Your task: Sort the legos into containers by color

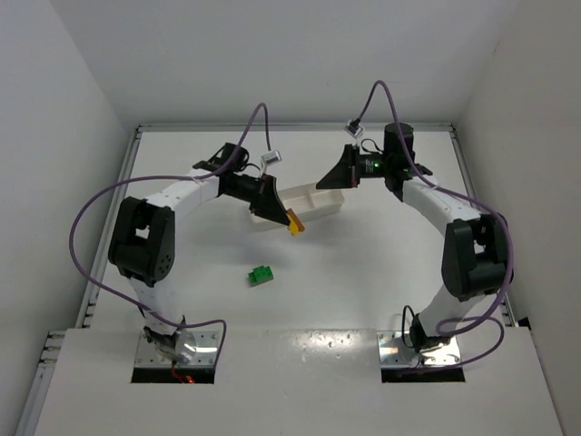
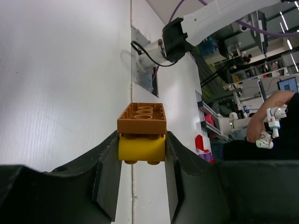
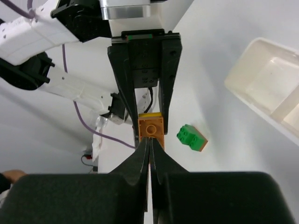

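Observation:
My left gripper [image 1: 284,216] is shut on a yellow brick [image 2: 141,148] that has a reddish-brown brick [image 2: 142,119] stuck to it, and holds the pair above the table just in front of the white tray [image 1: 331,207]. The right wrist view shows that pair [image 3: 151,129] between the left fingers. My right gripper [image 1: 323,183] hovers over the tray's right end with its fingers [image 3: 143,161] pressed together on nothing. A green brick [image 1: 261,274] lies on the table; in the right wrist view [image 3: 188,135] it has an orange-brown layer on its underside. The tray's compartments [image 3: 273,81] look empty.
White walls enclose the table on the left, back and right. The left arm's elbow [image 1: 141,241] and the right arm's elbow [image 1: 472,254] stand near the side edges. Purple cables loop over both arms.

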Tool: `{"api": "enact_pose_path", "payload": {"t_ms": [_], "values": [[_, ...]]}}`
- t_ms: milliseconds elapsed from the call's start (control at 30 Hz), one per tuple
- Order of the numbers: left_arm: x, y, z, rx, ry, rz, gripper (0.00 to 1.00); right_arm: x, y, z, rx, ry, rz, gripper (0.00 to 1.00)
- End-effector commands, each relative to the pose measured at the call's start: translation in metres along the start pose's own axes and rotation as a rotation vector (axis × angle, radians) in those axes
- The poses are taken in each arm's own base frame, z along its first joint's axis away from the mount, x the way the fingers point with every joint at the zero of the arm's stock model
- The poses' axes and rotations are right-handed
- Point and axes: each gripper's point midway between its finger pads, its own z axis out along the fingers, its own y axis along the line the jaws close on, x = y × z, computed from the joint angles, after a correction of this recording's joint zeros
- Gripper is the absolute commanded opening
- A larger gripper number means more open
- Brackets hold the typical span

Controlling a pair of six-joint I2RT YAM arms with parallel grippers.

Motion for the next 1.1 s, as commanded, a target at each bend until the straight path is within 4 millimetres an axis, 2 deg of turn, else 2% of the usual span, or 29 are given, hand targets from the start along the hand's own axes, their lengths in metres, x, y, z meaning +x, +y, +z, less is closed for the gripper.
{"api": "enact_pose_path", "payload": {"t_ms": [0, 33, 67, 100, 167, 200, 233, 333, 500, 667, 800, 900, 933, 1000, 1067], "values": [[-0.013, -0.021, -0.009, 0.004, -0.027, 0.123, 0.07, -0.014, 0.020, -0.004, -0.005, -0.026, -0.110, 0.00], [-0.012, -0.022, -0.009, 0.004, -0.026, 0.114, 0.07, -0.006, 0.017, -0.006, 0.024, -0.011, -0.056, 0.07], [-0.012, -0.022, -0.009, 0.004, -0.026, 0.114, 0.07, -0.008, 0.011, -0.006, 0.054, -0.017, -0.088, 0.34], [-0.016, -0.023, -0.009, 0.004, -0.028, 0.126, 0.07, 0.001, 0.013, -0.005, 0.058, 0.008, -0.061, 0.45], [-0.020, -0.025, -0.009, 0.003, -0.029, 0.140, 0.07, 0.003, 0.017, -0.002, 0.064, 0.019, -0.084, 0.63], [-0.025, -0.028, -0.010, 0.003, -0.032, 0.158, 0.07, 0.009, 0.018, 0.002, 0.056, 0.033, -0.077, 0.92], [-0.027, -0.025, -0.010, 0.003, -0.032, 0.157, 0.07, 0.013, 0.022, 0.007, 0.038, 0.050, -0.079, 0.99], [-0.033, -0.028, -0.007, 0.009, -0.028, 0.167, 0.07, 0.027, 0.027, 0.015, 0.010, 0.086, -0.064, 0.99], [-0.044, -0.034, -0.001, 0.021, -0.019, 0.199, 0.07, 0.035, 0.026, 0.026, -0.007, 0.115, -0.059, 0.99], [-0.047, -0.041, 0.006, 0.035, -0.007, 0.211, 0.07, 0.030, 0.025, 0.029, -0.019, 0.113, -0.068, 0.97], [-0.046, -0.042, 0.009, 0.041, 0.000, 0.212, 0.07, 0.023, 0.024, 0.031, -0.034, 0.107, -0.097, 0.77], [-0.044, -0.044, 0.012, 0.047, 0.007, 0.213, 0.07, 0.026, 0.024, 0.035, -0.049, 0.118, -0.098, 0.68], [-0.044, -0.044, 0.012, 0.047, 0.007, 0.213, 0.07, 0.026, 0.026, 0.035, -0.059, 0.119, -0.106, 0.61], [-0.044, -0.044, 0.012, 0.047, 0.007, 0.213, 0.07, 0.025, 0.028, 0.035, -0.069, 0.121, -0.115, 0.54], [-0.044, -0.044, 0.012, 0.047, 0.007, 0.213, 0.07, 0.028, 0.033, 0.037, -0.096, 0.135, -0.125, 0.33]]}}
